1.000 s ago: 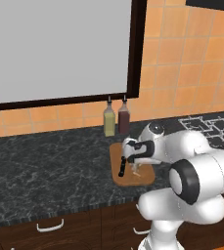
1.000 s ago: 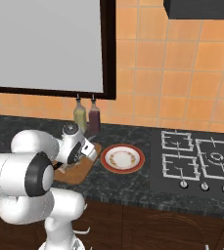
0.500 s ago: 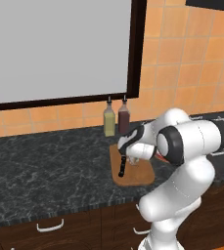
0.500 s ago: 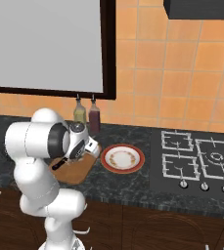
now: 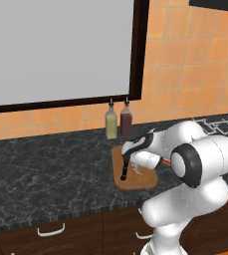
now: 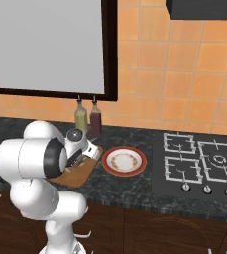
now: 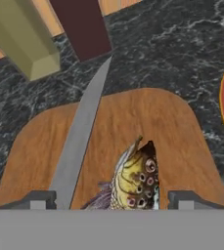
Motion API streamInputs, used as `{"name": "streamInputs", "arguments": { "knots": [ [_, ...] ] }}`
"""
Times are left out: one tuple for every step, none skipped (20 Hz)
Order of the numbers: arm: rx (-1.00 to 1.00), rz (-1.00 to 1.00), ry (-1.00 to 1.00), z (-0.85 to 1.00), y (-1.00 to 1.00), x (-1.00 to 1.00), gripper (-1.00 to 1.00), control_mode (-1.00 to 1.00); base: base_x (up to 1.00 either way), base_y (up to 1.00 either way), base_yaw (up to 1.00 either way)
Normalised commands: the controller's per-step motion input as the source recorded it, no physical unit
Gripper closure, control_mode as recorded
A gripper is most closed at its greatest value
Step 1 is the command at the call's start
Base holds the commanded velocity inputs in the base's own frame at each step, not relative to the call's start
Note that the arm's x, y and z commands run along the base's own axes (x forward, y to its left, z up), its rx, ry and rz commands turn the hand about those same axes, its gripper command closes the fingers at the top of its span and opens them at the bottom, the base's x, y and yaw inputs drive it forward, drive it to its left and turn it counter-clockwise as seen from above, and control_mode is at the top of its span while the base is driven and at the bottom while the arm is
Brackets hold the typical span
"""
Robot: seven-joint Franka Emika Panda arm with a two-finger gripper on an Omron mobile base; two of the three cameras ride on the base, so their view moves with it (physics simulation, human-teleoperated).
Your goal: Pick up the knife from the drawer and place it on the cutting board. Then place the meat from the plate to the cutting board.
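Left base view: knife (image 5: 124, 171) lies on cutting board (image 5: 140, 181), arm over it. Right base view: plate (image 6: 124, 160) just beside board. Hand view: gripper (image 7: 111, 197) jaws spread w/ meat (image 7: 134, 178), a spotted fish, between fingertips (image 7: 37, 199), on board beside blade

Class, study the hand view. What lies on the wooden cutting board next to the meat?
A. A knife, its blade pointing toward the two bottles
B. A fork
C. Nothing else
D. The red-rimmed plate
A: the knife lies along the cutting board, its grey blade tip reaching toward the two bottles, beside the meat, a speckled fish-like piece.
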Motion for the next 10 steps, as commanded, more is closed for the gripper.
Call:
{"name": "streamInputs", "arguments": {
  "knots": [
    [0.00, 0.00, 0.00, 0.94, 0.09, 0.09, -1.00, -1.00, 0.00, 0.00, 0.00],
    [0.00, 0.00, 0.00, 0.97, 0.05, 0.11, -1.00, -1.00, 0.00, 0.00, 0.00],
    [0.00, 0.00, 0.00, 0.80, 0.05, 0.13, -1.00, -1.00, 0.00, 0.00, 0.00],
    [0.00, 0.00, 0.00, 0.55, 0.13, 0.21, -1.00, -1.00, 0.00, 0.00, 0.00],
    [0.00, 0.00, 0.00, 0.44, 0.15, 0.24, -1.00, -1.00, 0.00, 0.00, 0.00],
    [0.00, 0.00, 0.00, 0.51, 0.09, 0.10, -1.00, -1.00, 0.00, 0.00, 0.00],
    [0.00, 0.00, 0.00, 0.74, 0.00, 0.00, -1.00, -1.00, 0.00, 0.00, 0.00],
    [0.00, 0.00, 0.00, 0.81, 0.00, 0.00, -1.00, -1.00, 0.00, 0.00, 0.00],
    [0.00, 0.00, 0.01, 0.83, 0.00, -0.23, -1.00, -1.00, 0.00, 0.00, 0.00],
    [0.00, 0.00, 0.00, 0.76, 0.00, -0.56, -1.00, -1.00, 0.00, 0.00, 0.00]
  ]
}}
